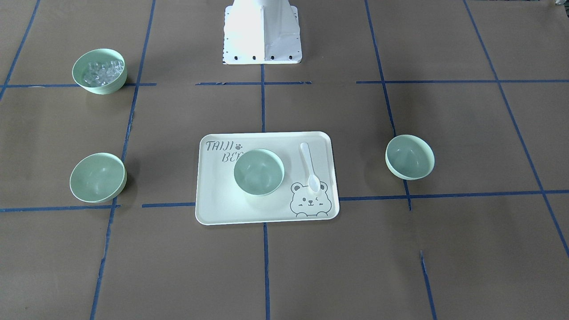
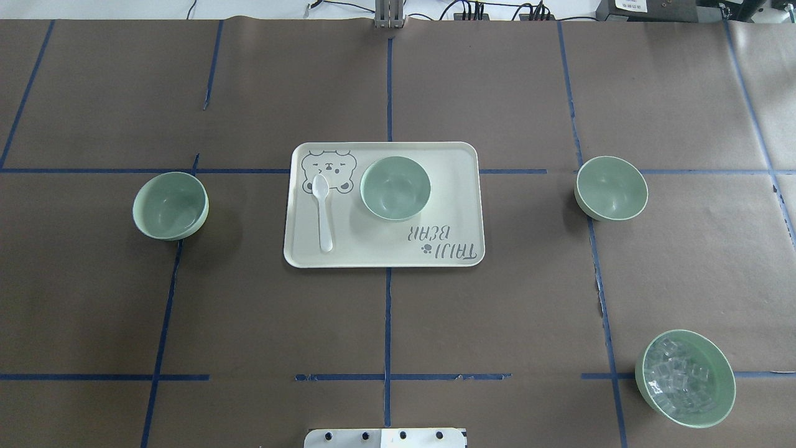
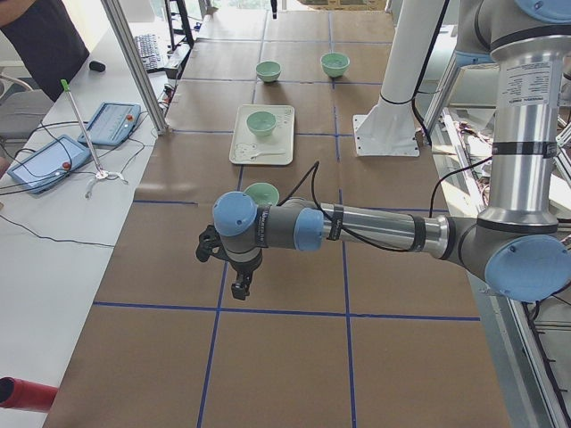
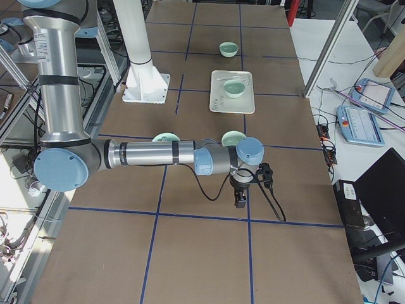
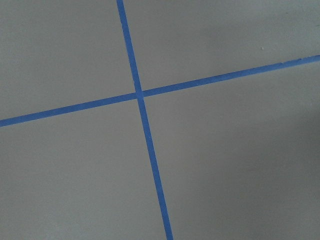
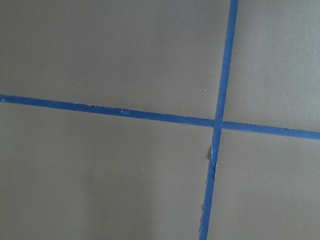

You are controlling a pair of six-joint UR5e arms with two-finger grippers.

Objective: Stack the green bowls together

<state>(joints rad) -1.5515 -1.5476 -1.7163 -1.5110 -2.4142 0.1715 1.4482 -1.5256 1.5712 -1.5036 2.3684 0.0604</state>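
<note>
Three pale mint-green bowls stand apart. One green bowl [image 2: 395,188] [image 1: 258,172] sits on the bear-print tray [image 2: 373,252] [image 1: 222,209]. A second green bowl [image 2: 170,206] [image 1: 409,157] is on the robot's left. A third green bowl [image 2: 611,188] [image 1: 98,177] is on its right. My left gripper [image 3: 241,287] hangs over bare paper near the table's left end, short of the left bowl [image 3: 260,192]. My right gripper [image 4: 241,199] hangs likewise near the right end, short of the right bowl [image 4: 233,137]. I cannot tell whether either is open or shut. Both wrist views show only paper and blue tape.
A green bowl of clear cubes [image 2: 685,378] [image 1: 99,71] stands near the robot on its right. A white spoon [image 2: 323,211] [image 1: 310,166] lies on the tray. The white robot base [image 1: 262,35] is at the table's near edge. Control pendants [image 3: 49,160] lie on a side table.
</note>
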